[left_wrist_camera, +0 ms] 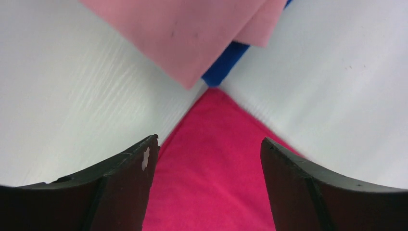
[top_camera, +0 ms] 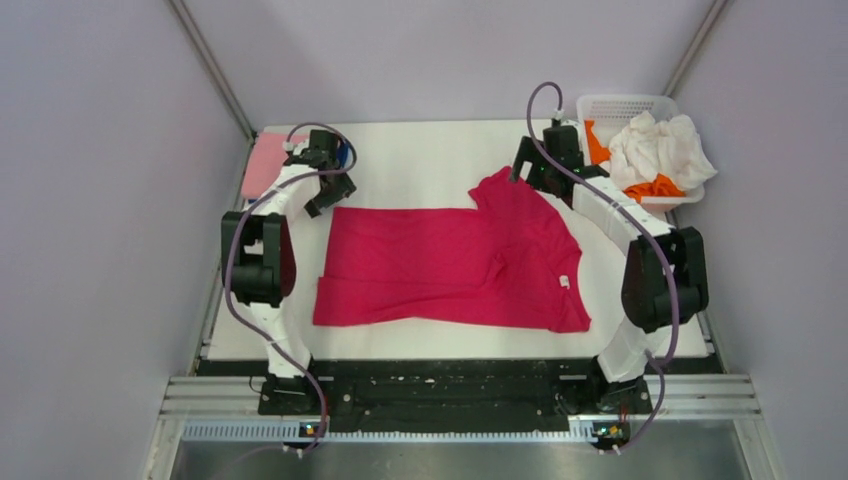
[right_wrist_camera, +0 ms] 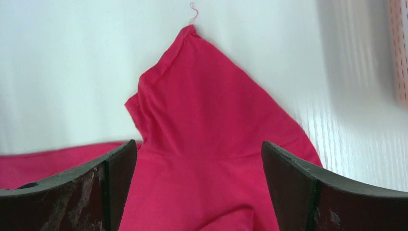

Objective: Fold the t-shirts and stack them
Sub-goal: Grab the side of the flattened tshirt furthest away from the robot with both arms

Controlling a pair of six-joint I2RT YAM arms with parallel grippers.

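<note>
The left gripper (left_wrist_camera: pixel 209 142) stands with its fingers (left_wrist_camera: pixel 120 185) wide apart, and nothing is pinched between them. They straddle the far left corner of the crimson t-shirt (top_camera: pixel 450 265), which lies below the gap. The right gripper (right_wrist_camera: pixel 198 144) is spread just as wide and also holds nothing. It hangs over the far sleeve (right_wrist_camera: pixel 202 96) of the same shirt.

The left wrist view shows that this red corner points at a folded pink t-shirt (left_wrist_camera: pixel 183 29) with a blue t-shirt (left_wrist_camera: pixel 223 65) peeping out from under it. In the top view the arm covers most of that pile. The right wrist view picks out a loose thread (right_wrist_camera: pixel 192 12) at the sleeve's tip. Only the top view gives the whole garment: it is spread flat across the middle of the white table (top_camera: pixel 420 150), hem to the left and collar to the right. A small white neck label (top_camera: pixel 566 282) shows at the collar, and a fold runs across the chest.

At the far right corner a white mesh basket (top_camera: pixel 625 105) holds a crumpled white t-shirt (top_camera: pixel 660 145) and an orange t-shirt (top_camera: pixel 655 187). Pale lilac walls (top_camera: pixel 100 200) close in the left, right and far sides, and a metal rail (top_camera: pixel 450 395) runs along the near edge.
</note>
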